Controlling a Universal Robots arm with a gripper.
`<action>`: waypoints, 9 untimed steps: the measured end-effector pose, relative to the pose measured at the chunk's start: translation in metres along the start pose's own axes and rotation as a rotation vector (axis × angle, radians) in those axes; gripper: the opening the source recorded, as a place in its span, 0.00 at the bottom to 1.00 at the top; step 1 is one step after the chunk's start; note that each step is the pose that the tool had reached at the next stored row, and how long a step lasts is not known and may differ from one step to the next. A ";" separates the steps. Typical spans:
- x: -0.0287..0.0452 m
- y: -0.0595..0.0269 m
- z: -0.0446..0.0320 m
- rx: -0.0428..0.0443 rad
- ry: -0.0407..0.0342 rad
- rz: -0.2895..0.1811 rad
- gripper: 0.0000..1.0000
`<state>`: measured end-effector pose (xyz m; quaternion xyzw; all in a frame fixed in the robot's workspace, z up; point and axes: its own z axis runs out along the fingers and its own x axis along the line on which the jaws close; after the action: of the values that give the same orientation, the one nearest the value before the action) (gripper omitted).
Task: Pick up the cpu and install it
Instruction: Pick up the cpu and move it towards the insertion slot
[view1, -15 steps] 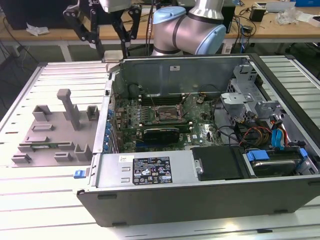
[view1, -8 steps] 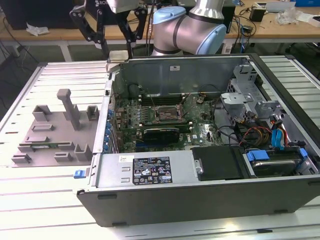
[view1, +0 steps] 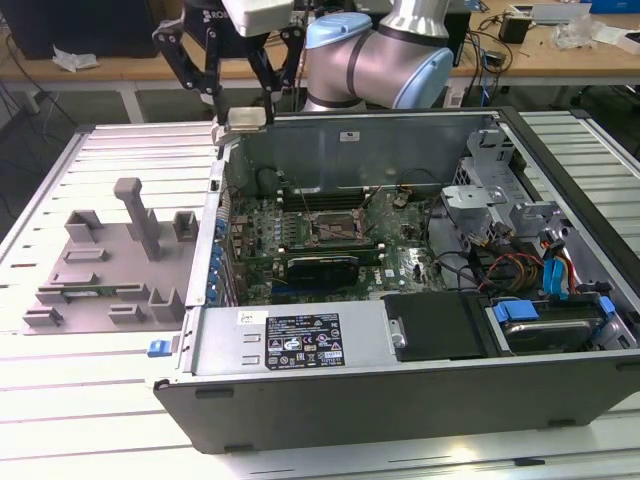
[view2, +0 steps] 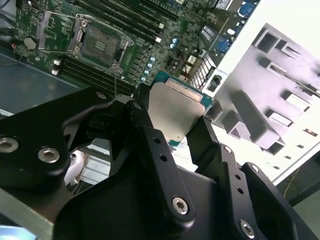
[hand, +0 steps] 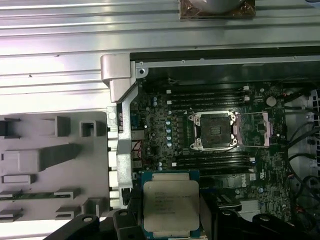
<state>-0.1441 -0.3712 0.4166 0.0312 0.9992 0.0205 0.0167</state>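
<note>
The cpu (view1: 247, 118), a flat square chip with a silvery top, hangs in the air above the open computer case's far corner on the exterior view's left. My gripper (view1: 245, 100) is shut on the cpu, one black finger on each of two opposite edges. Both wrist views show the cpu (view2: 172, 107) (hand: 171, 202) between the black fingers (view2: 205, 137) (hand: 124, 220). The open cpu socket (view1: 335, 230) (view2: 100, 45) (hand: 216, 131) lies on the green motherboard inside the case, its metal bracket swung open. The chip is well above the socket and off to one side of it.
A grey plastic tray (view1: 110, 260) (hand: 55, 160) with upright blocks lies on the slatted table beside the case. The case's metal wall (view1: 215, 230) stands between tray and motherboard. Memory slots flank the socket. A drive cage and cables (view1: 520, 250) fill the case's other end.
</note>
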 end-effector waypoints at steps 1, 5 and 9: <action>-0.0022 0.0001 0.0018 0.0000 0.0001 0.000 0.55; -0.0107 0.0004 0.0071 0.0002 0.0011 0.000 0.55; -0.0187 0.0007 0.0123 0.0001 0.0018 0.000 0.55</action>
<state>-0.1250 -0.3713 0.4049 0.0312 0.9992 0.0204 0.0158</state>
